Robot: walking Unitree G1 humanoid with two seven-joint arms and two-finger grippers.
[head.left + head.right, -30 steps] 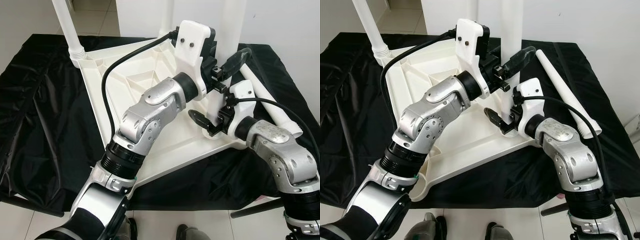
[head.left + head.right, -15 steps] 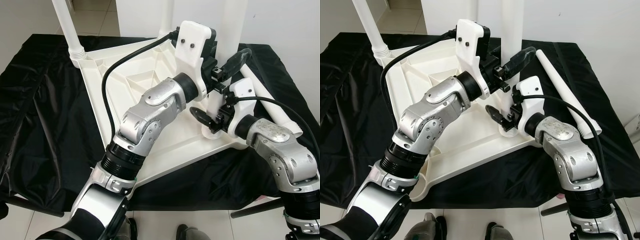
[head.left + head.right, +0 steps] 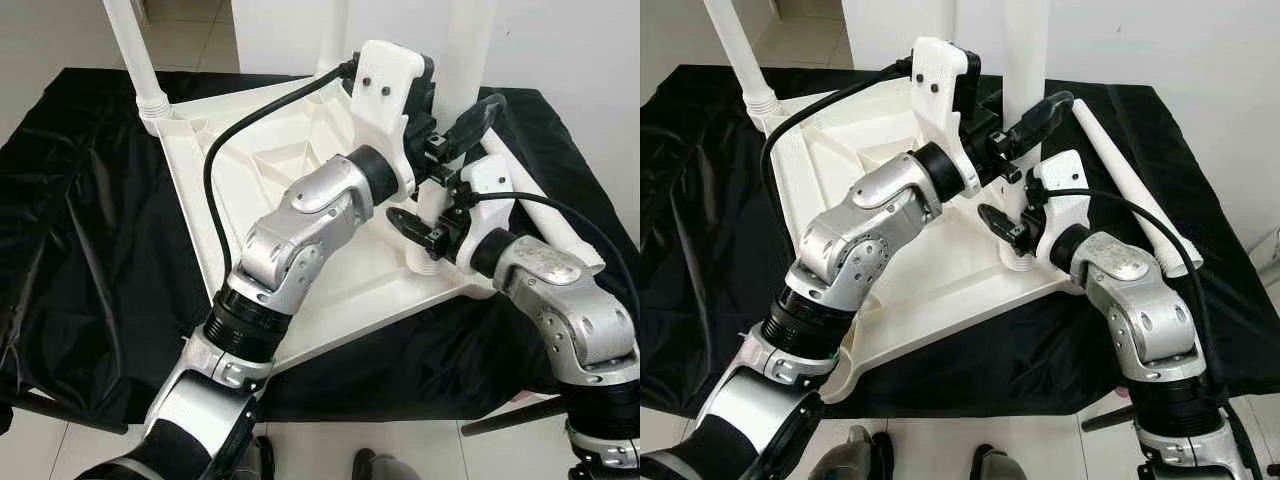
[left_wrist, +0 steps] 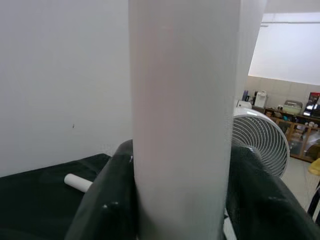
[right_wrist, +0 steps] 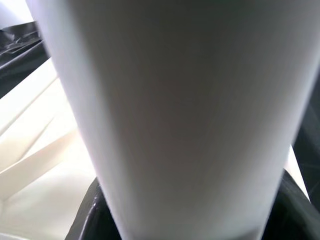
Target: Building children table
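The white table leg [image 3: 1024, 60] stands upright in the right corner socket of the upturned tabletop [image 3: 840, 150], left gripper [image 3: 1025, 125] clamped higher, right gripper [image 3: 1012, 228] clamped just above the socket.

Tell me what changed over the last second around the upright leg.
The right gripper slid up the upright table leg, away from its socket on the overturned white tabletop. The left gripper stayed clamped higher on that leg. The loose leg on the black cloth did not move.
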